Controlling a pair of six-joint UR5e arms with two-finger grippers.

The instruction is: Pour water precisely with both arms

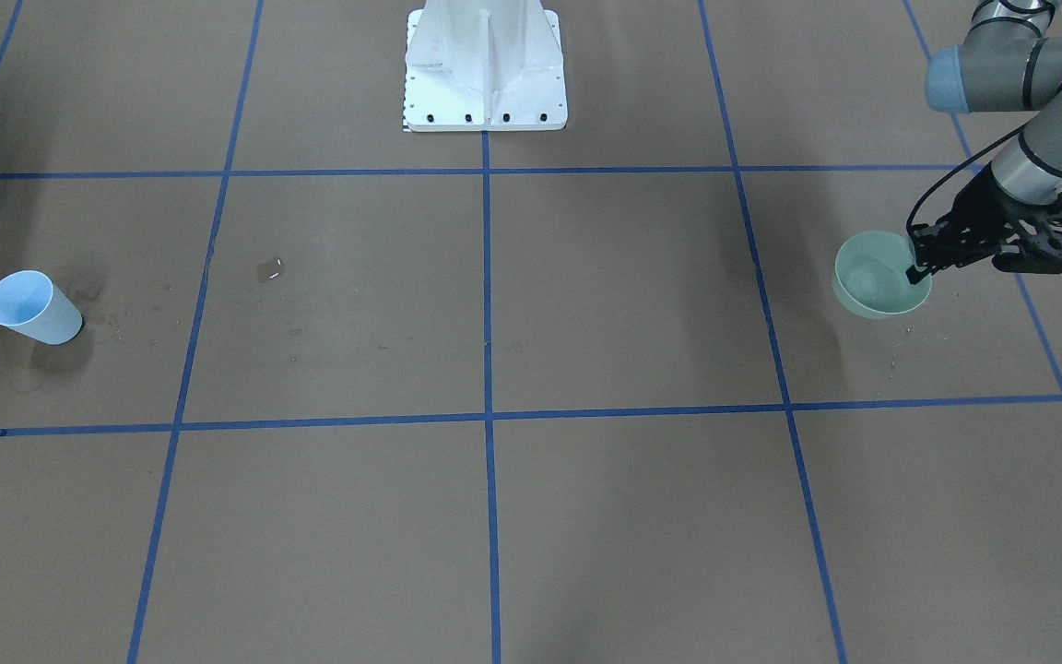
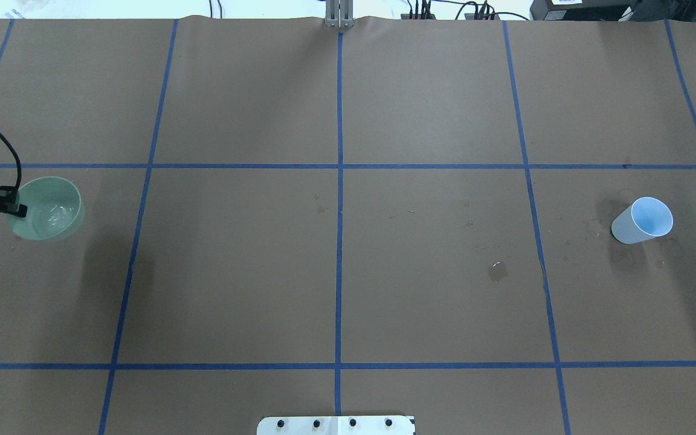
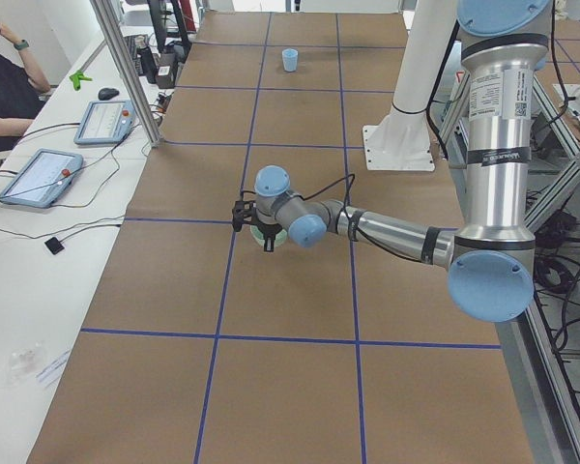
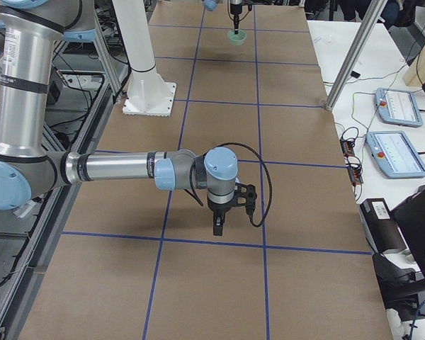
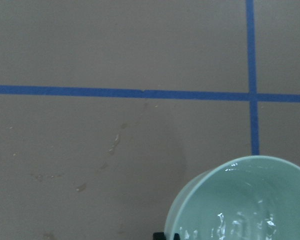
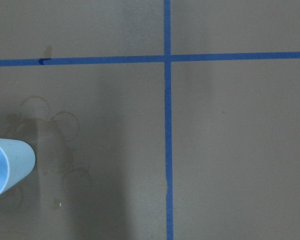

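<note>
A pale green bowl (image 1: 872, 281) is held above the table's left end, and it also shows in the overhead view (image 2: 52, 208). The water (image 5: 240, 222) lies in it as a shiny rippled pool. My left gripper (image 1: 916, 267) is shut on the bowl's rim, one finger inside and one outside. A light-blue cup (image 1: 33, 309) stands upright at the table's right end, and its side shows in the right wrist view (image 6: 5, 167). My right gripper (image 4: 223, 216) hangs above the table near that end. It shows only in the exterior right view, so I cannot tell whether it is open or shut.
A small wet patch (image 2: 497, 270) glints on the brown paper between the middle and the cup. Dried ring stains (image 6: 55, 125) surround the cup. The white pedestal (image 1: 485, 69) stands at the robot's side. An operator (image 3: 5, 87) and tablets (image 3: 39, 177) are beside the table.
</note>
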